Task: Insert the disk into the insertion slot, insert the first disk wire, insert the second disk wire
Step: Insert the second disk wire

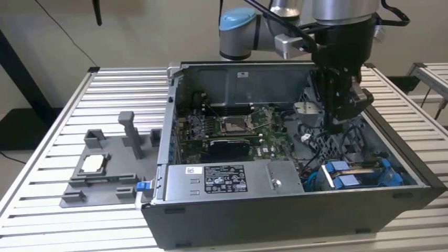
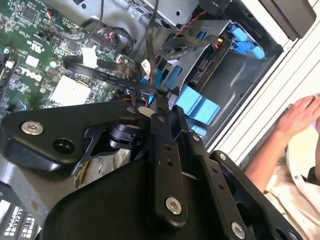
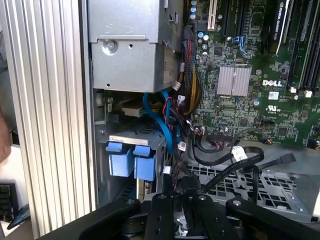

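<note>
The computer case lies open on the slatted table. The disk, in its blue carrier, sits inside the insertion slot at the case's near corner on the exterior view's right. Its blue tabs stick out of the bay, and its dark underside is visible. My gripper hangs down inside the case, beyond the disk and over the bundle of cables. Its fingers are drawn together on a flat black disk wire that runs across the motherboard. Blue cables lie close by.
The grey power-supply box with its white sticker fills the case's near side, beside the bay. The green motherboard lies behind it. A grey fixture stands on the table at the exterior view's left. A person's hand rests just outside the case wall.
</note>
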